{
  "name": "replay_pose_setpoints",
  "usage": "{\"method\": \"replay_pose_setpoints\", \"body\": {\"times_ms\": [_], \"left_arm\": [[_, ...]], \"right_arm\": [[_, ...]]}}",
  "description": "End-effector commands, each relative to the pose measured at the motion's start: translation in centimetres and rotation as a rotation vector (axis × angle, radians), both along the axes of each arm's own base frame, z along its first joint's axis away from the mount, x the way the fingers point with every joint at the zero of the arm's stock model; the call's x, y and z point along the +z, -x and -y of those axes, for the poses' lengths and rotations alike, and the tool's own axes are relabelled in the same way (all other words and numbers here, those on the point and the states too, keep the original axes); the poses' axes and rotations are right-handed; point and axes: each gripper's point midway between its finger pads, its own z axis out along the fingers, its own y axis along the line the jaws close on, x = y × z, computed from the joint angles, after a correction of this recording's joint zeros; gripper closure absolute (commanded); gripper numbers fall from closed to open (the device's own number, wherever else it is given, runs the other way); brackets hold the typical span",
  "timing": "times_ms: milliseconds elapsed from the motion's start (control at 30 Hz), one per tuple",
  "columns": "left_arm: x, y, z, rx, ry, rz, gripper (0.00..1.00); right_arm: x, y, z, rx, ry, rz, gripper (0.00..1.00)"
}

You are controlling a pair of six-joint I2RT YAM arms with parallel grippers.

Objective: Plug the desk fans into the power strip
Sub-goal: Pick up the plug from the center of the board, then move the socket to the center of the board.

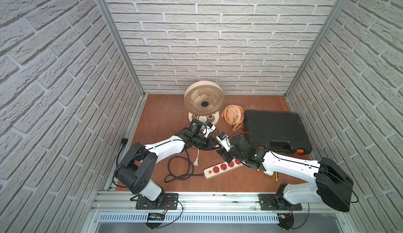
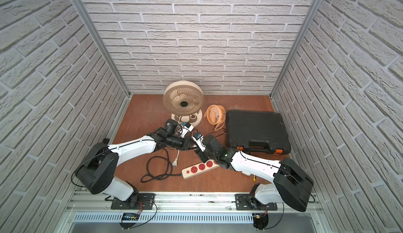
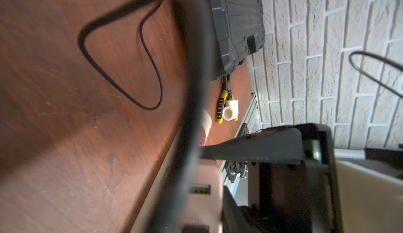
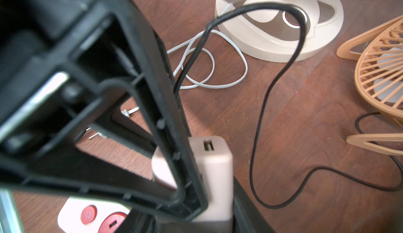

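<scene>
- The power strip (image 1: 220,168) lies flat on the worktop (image 1: 161,116), red sockets facing up, between the two arm bases and nearer the front rail.
- Its long axis runs on a slant. The button end points to the left arm's side and the front, and the other end disappears beneath the right arm.
- Its thick black cord (image 1: 178,170) leaves the button end and coils just beside it. A loose white plug (image 1: 196,162) rests near that coil.
- The right claw (image 1: 228,158) hangs over the strip's far sockets, clamped on a pinkish USB adapter block (image 4: 214,166).
- The left claw (image 1: 212,144) is just behind the strip, close to the right one. I cannot tell how wide it stands.
- Behind the strip stand a cream fan (image 1: 204,100) and a smaller orange fan (image 1: 233,114). Their thin white and black leads trail across the worktop towards the strip.
- A black tool case (image 1: 275,131) lies beyond the strip's hidden end.
- Yellow-handled pliers (image 3: 221,107) and a white pipe fitting (image 3: 230,112) lie together near that end.
</scene>
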Motion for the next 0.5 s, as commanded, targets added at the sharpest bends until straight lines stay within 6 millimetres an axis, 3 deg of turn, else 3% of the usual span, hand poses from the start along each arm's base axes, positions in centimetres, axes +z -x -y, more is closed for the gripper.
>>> {"method": "replay_pose_setpoints", "body": {"times_ms": [0, 33, 67, 167, 233, 333, 467], "left_arm": [[1.5, -0.4, 0.9, -0.035, 0.04, 0.033, 0.99], [1.6, -0.4, 1.0, -0.037, 0.043, 0.033, 1.0], [1.7, -0.4, 0.9, -0.037, 0.044, 0.034, 1.0], [2.0, -0.6, 0.5, -0.023, 0.029, 0.047, 1.0], [2.2, -0.7, -0.2, -0.003, -0.003, 0.068, 1.0], [2.4, -0.9, -1.5, 0.024, -0.09, 0.121, 1.0], [1.8, -1.4, -3.3, 0.053, -0.248, 0.183, 1.0]], "right_arm": [[1.0, 0.0, -0.5, 0.017, -0.036, 0.046, 0.97], [1.0, 0.0, -0.5, 0.015, -0.037, 0.045, 0.96], [1.1, 0.0, -0.5, 0.011, -0.04, 0.039, 0.87], [1.7, 0.4, -0.3, -0.014, -0.055, 0.0, 0.49], [2.2, 0.9, 0.3, -0.055, -0.076, -0.042, 0.31], [1.4, 2.5, 1.9, -0.111, -0.069, -0.147, 0.19], [-0.2, 6.1, 4.4, -0.169, -0.046, -0.336, 0.13]]}}
